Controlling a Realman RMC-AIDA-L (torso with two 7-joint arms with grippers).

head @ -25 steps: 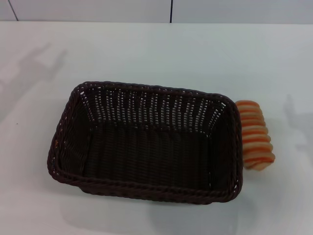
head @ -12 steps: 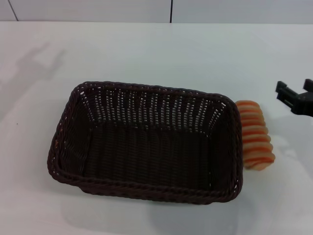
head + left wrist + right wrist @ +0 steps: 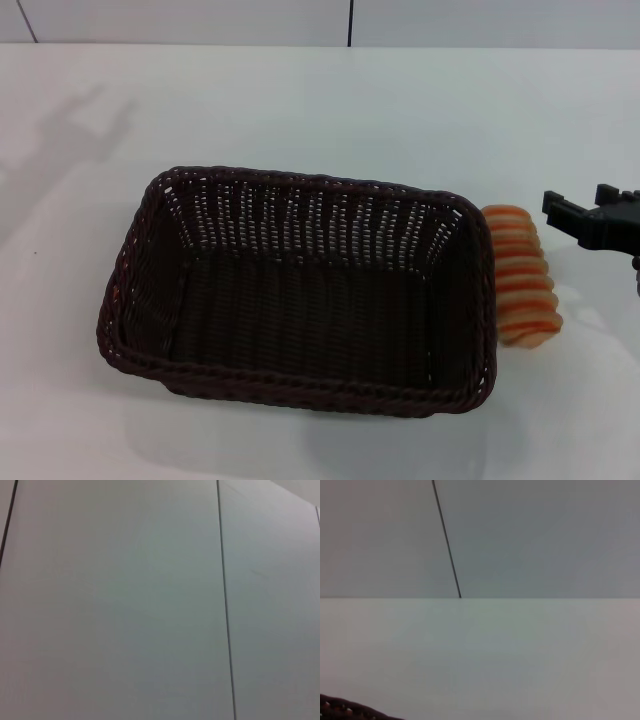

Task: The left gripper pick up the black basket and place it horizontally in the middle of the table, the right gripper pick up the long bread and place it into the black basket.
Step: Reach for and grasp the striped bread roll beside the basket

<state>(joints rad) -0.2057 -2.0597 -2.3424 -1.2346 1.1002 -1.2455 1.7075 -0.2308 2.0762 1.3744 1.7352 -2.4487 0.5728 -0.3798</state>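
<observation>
The black basket (image 3: 300,290) lies lengthwise across the middle of the white table (image 3: 320,110) in the head view, empty. Its rim also shows at a corner of the right wrist view (image 3: 345,711). The long bread (image 3: 520,275), striped orange and cream, lies on the table touching the basket's right end. My right gripper (image 3: 585,212) comes in from the right edge, above and to the right of the bread, with its two black fingertips apart and nothing between them. The left gripper is out of view.
A grey wall with a dark vertical seam (image 3: 350,22) stands behind the table's far edge. The left wrist view shows only grey wall panels (image 3: 125,605).
My right gripper entered from the right edge and has moved left toward the bread. The basket and the bread have not moved.
</observation>
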